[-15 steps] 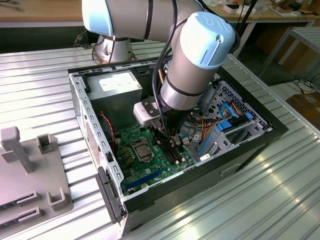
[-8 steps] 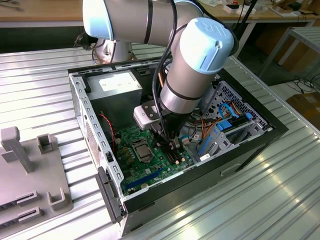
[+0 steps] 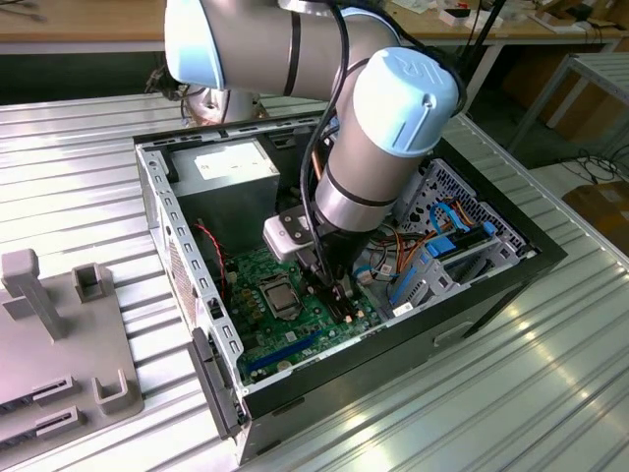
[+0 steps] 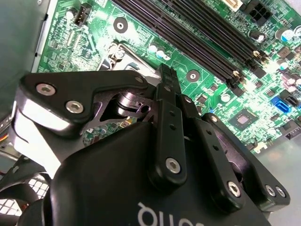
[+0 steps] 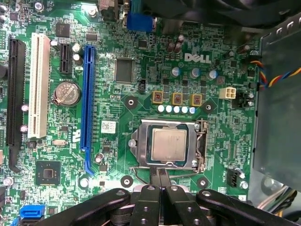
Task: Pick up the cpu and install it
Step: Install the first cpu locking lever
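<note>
Open computer case (image 3: pixel 462 295) lies on its side on the ribbed metal desk (image 3: pixel 550 393); the arm (image 3: pixel 383 128) reaches down into it from above and covers much of the interior in the exterior view.

The hand (image 5: pixel 160 176) hangs low over the green motherboard (image 5: pixel 141 66). In the first wrist view its two fingers (image 5: pixel 154 175) are pressed flat together with no gap and nothing between them; the tips sit at the near edge of the socket frame (image 5: pixel 201 141). Whether they touch the frame cannot be told.

The cpu (image 5: pixel 168 145), silver-grey face up, lies seated square inside the socket frame, just beyond the fingertips. In the exterior view the whole socket (image 3: pixel 278 292) frame shows, just beside the hand on the exterior view's left; the silver-grey chip face there is plain to see. In the second wrist view the hand's black body (image 4: pixel 141 179) blocks most of the socket, leaving a sliver of metal bracket (image 4: pixel 120 54) visible.

Also on the board: blue slot (image 5: pixel 87 99), white slot (image 5: pixel 38 84), coin battery (image 5: pixel 66 93). Long black memory slots (image 4: pixel 197 33) run across the second wrist view.

A grey fixture block (image 3: pixel 59 334) stands on the desk, at the exterior view's left, cut off by the picture's edge.
</note>
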